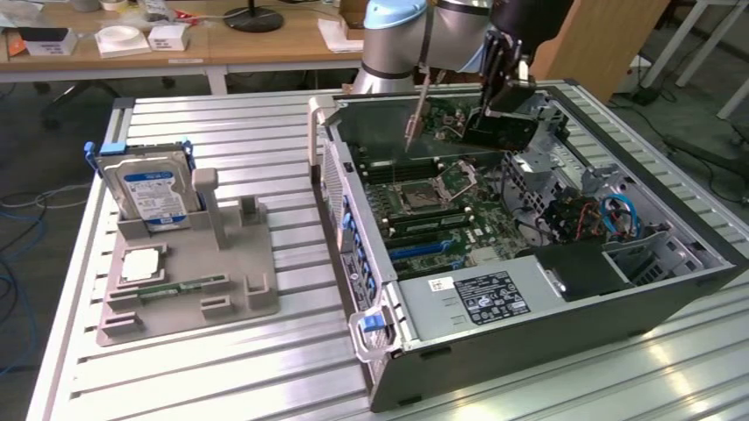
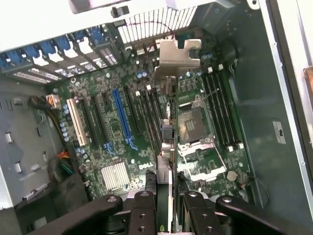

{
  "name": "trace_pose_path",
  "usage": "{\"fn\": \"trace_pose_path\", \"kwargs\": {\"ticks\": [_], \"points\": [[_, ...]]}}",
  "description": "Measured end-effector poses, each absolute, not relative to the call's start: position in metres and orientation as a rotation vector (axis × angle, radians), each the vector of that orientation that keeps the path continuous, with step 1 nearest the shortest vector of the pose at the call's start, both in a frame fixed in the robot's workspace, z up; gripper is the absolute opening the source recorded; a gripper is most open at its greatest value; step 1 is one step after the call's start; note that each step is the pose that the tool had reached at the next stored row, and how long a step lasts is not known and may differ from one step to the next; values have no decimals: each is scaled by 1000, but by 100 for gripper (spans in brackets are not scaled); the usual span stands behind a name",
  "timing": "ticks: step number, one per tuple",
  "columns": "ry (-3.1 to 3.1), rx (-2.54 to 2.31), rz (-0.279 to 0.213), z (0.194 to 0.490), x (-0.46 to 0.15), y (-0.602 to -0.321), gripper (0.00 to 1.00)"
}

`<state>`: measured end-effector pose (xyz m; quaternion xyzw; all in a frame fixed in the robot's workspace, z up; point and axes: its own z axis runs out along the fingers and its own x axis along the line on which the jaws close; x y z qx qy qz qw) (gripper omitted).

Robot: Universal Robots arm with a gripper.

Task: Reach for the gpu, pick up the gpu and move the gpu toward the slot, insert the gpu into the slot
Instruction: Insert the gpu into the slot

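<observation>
The jaws are set narrow and are closed on the gpu (image 2: 166,147), which is pinched edge-on between the 2 black fingers (image 2: 143,209) of the gripper (image 2: 165,188). In the wrist view the card is seen as a thin strip running away from the gripper, and it is ended by its silver bracket (image 2: 178,56).

In the exterior view the gripper (image 1: 506,101) is seen hanging from the arm (image 1: 398,35) over the far part of the open computer case (image 1: 562,342). The gpu (image 1: 492,133) is held clear above the motherboard (image 1: 451,219). The bracket (image 1: 416,110) is turned toward the exterior view's left and is slightly tilted.

The slot (image 2: 122,120), a long blue connector, is set on the green motherboard (image 2: 105,152) among several black connectors and near 1 white connector (image 2: 78,122). In the wrist view the held card is lined up over the black connectors that lie between the slot and the square CPU socket (image 2: 193,125). It is not yet seated in the slot. In the exterior view the slot (image 1: 422,250) is found nearer the camera than the card, and the two are apart.

Outside the case, at the exterior view's left, a grey holder (image 1: 223,289) is placed on the slatted metal table (image 1: 210,377). In it 1 hard drive (image 1: 150,189) with a blue label is stood upright.
</observation>
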<state>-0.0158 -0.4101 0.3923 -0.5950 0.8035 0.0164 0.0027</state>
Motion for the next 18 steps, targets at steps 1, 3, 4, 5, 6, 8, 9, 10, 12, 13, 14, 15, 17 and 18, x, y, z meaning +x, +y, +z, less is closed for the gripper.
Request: {"fn": "trace_pose_path", "kwargs": {"ticks": [1, 3, 4, 5, 6, 8, 9, 10, 12, 13, 14, 15, 17, 18], "points": [[2514, -1866, 45, 392, -16, -410, 26], [2500, -1865, 32, 392, -17, -411, 26], [2493, -1865, 25, 391, -17, -411, 26], [2486, -1866, 19, 391, -17, -412, 26], [2478, -1868, 13, 391, -17, -412, 26], [2459, -1880, 5, 390, -17, -412, 26], [2446, -1895, 3, 389, -17, -412, 26], [2429, -1915, 3, 389, -17, -412, 26], [2394, -1958, 3, 387, -17, -412, 26], [2376, -1979, 3, 386, -17, -412, 26], [2358, -2000, 3, 385, -17, -412, 26], [2339, -2021, 3, 384, -17, -412, 26], [2315, -2045, 5, 383, -17, -412, 26], [2307, -2052, 7, 382, -17, -412, 26]]}}
